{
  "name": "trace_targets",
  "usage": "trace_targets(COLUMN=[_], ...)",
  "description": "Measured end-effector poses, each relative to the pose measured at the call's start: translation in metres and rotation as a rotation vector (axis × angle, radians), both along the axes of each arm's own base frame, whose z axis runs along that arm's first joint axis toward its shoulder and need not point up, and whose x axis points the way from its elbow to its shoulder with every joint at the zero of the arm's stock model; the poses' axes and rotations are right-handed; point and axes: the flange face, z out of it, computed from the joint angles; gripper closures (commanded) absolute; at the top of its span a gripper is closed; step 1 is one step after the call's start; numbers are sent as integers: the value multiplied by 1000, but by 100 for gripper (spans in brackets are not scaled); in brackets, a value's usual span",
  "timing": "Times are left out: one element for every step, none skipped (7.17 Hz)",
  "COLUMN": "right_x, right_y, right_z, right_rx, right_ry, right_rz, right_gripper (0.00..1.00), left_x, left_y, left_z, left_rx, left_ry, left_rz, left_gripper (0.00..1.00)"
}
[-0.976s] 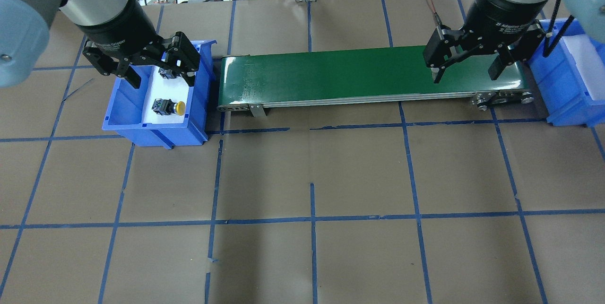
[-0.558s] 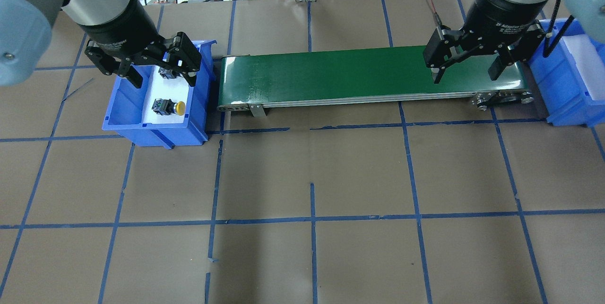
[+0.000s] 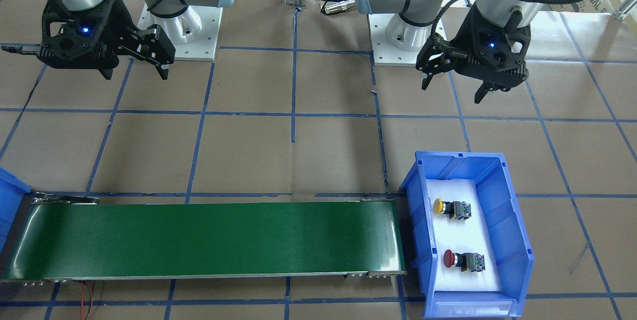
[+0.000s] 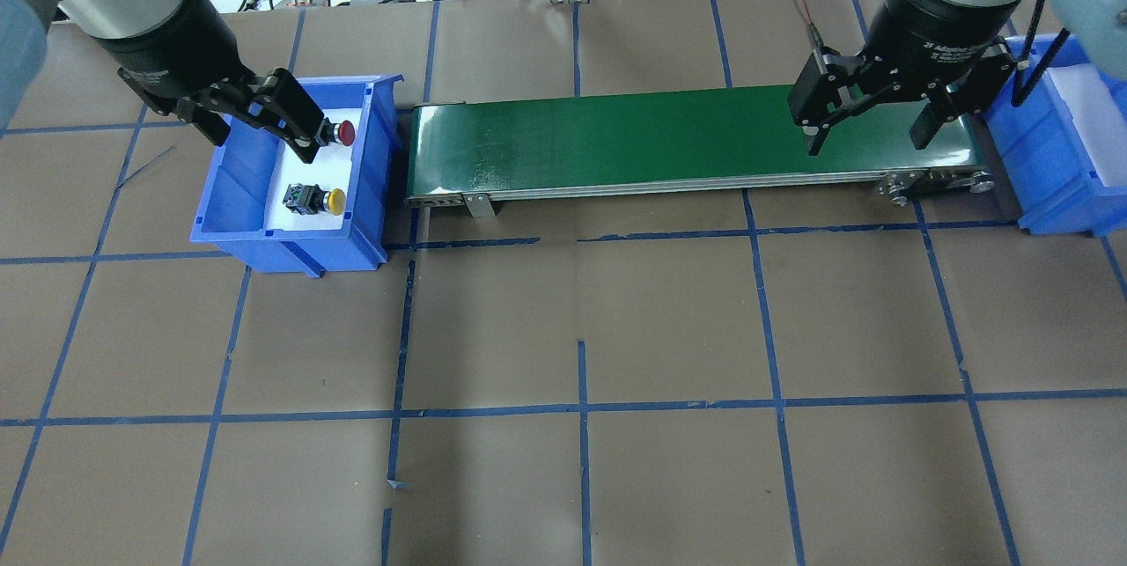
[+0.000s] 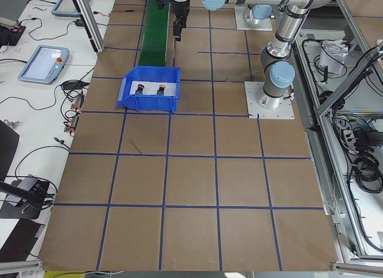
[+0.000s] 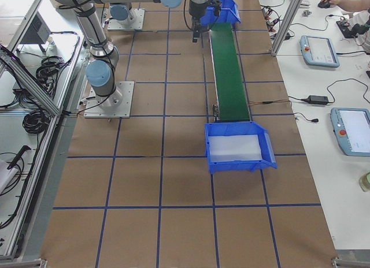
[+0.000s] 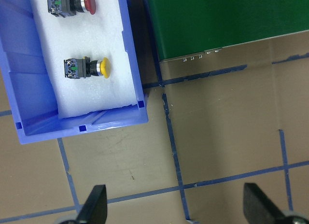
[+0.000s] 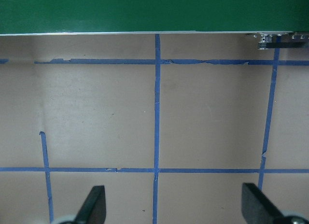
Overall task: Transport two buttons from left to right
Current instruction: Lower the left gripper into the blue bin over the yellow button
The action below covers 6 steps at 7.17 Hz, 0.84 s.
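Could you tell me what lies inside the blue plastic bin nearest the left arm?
The blue plastic bin holds a white foam pad with a yellow-capped push-button and a red-capped push-button lying on it, apart. The floor under the foam is hidden.

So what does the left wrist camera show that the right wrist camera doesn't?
Only the left wrist view: the blue bin holding the red button and the yellow button on white foam. Only the right wrist view: a metal roller fitting at the top right. Both: the green belt, blue-taped brown paper, and an open gripper at the bottom edge, the left gripper and the right gripper.
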Motion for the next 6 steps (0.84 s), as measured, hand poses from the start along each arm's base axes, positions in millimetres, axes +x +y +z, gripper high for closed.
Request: trace_targets(right_x=[0,0,0,0,0,0], right_y=[0,0,0,1,1,1], right_z=[0,0,0,0,0,0], right_rx=[0,1,2,3,2,1], right_ry=[0,-1,-1,-1,0,0], right_rz=[0,0,-1,0,0,0], right_gripper=[0,0,0,0,0,0], left_x=[16,33,49,63,72,77], left_y=[-15,-36,-58,-78,-98,-116], left_z=[-17,-43,-69,-94,-120,-144], left_rx=[22,42,47,39,18,-2], left_ry=[5,15,26,31,23,11], left_rz=[-159,-348,-533,-703,-858,-1000], left_gripper=[1,1,1,1,1,2])
